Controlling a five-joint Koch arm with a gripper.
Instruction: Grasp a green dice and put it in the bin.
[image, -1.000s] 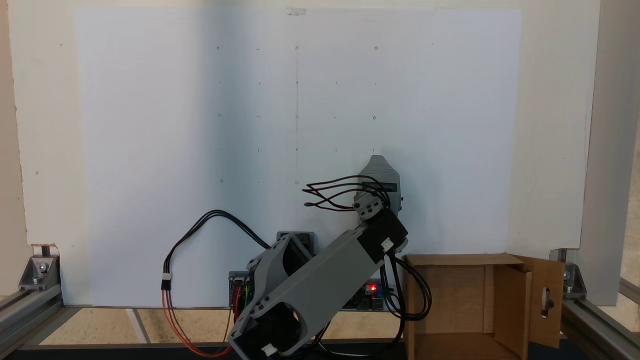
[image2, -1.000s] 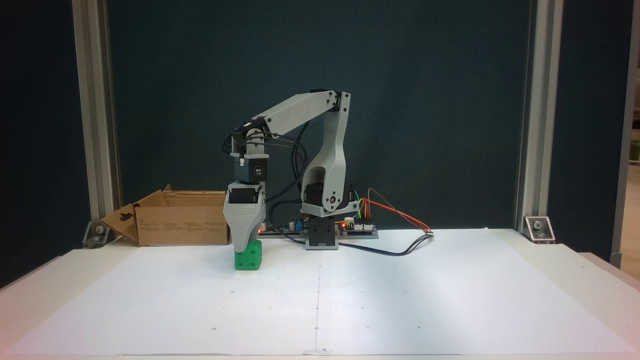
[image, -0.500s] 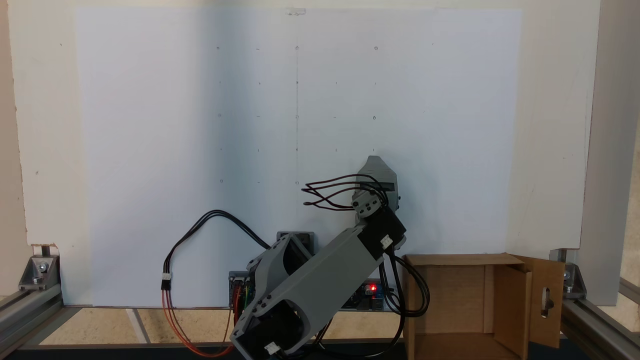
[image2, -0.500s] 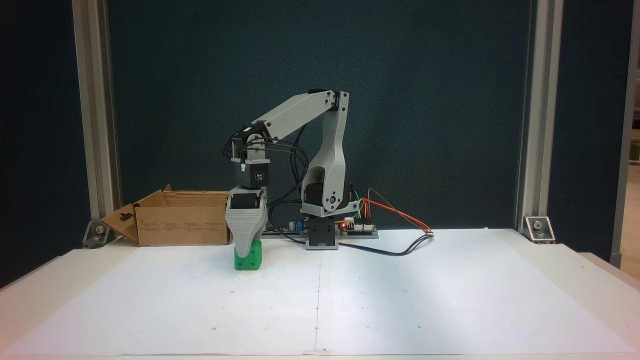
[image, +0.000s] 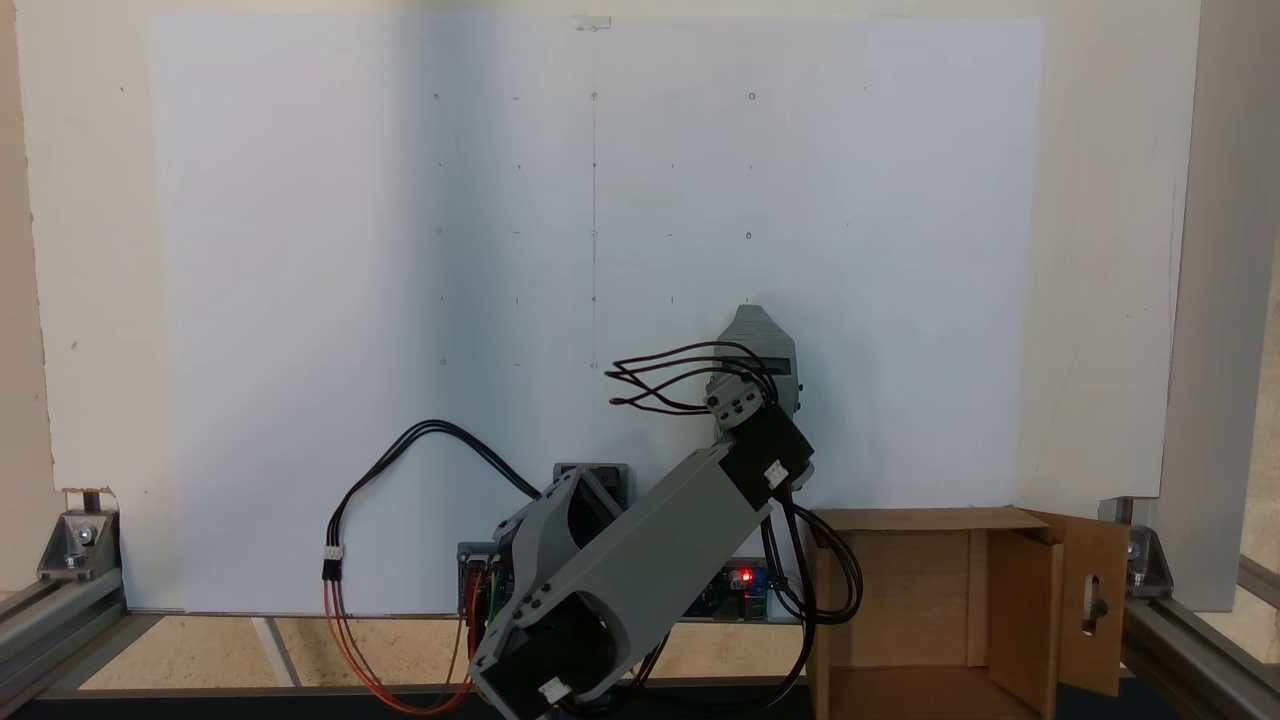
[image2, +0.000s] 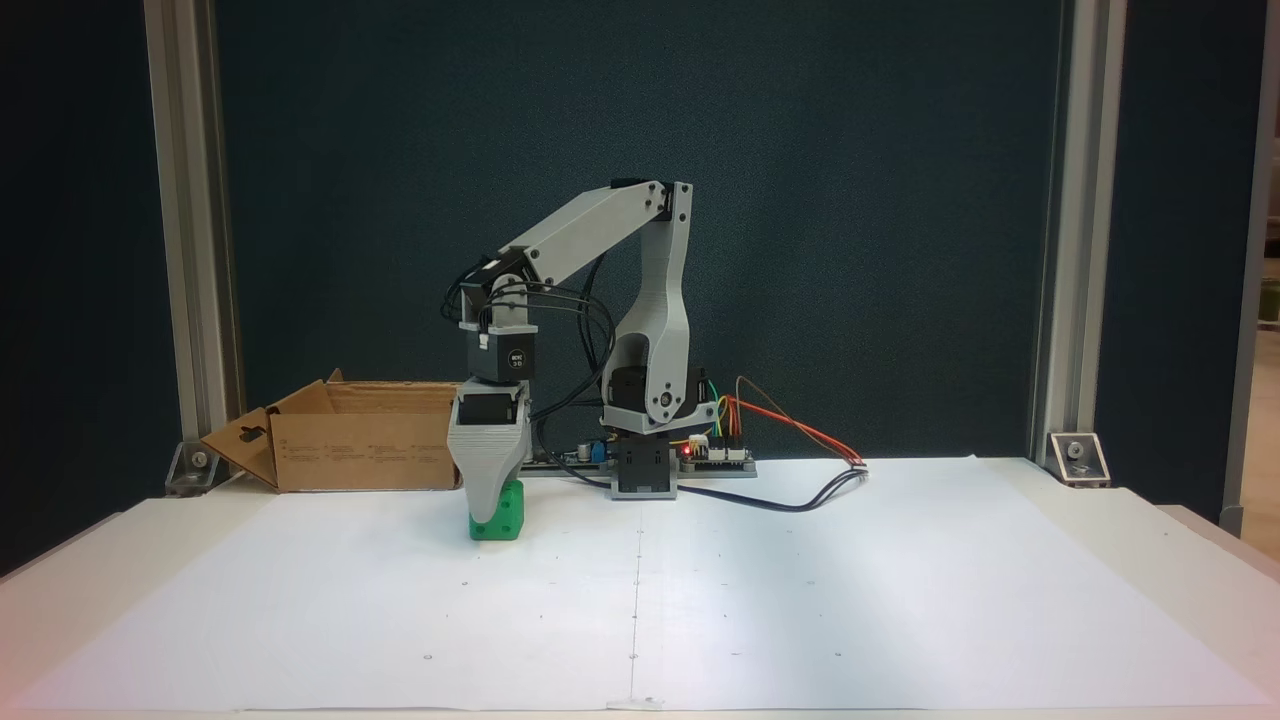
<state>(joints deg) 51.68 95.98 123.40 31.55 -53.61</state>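
Change since a second ago: the gripper (image2: 489, 515) has come down further over the green dice (image2: 504, 516); its grey jaw now covers most of the cube's near-left face, where before it reached only the top edge. The dice itself has not shifted on the paper.
Fingers: one broad grey jaw faces the camera in the front fixed view, tapering to a tip low on the dice; the second jaw lies behind it. Whether they are clenched on the cube or merely around it cannot be told from either fixed view.
Gripper from above: in a fixed view the gripper (image: 757, 325) shows as a grey wedge pointing up the frame, and the dice is hidden beneath it.
Green dice: sits on the white paper sheet (image2: 800, 600), left of the centre line in the front view, pips visible on its right-hand face.
Wrist: black servo block directly above the jaw, pointing straight down, with looped black cables beside it.
Arm (image2: 655, 330): upper link slopes down from the elbow to the wrist; the base stands at the far edge of the paper.
Bin (image2: 360, 450): brown cardboard box behind and left of the dice in the front view, near but apart, flaps open, the slotted flap turned outward; in the other fixed view the bin (image: 900, 600) is at bottom right.
Electronics: board with a lit red LED (image2: 685, 453) by the base.
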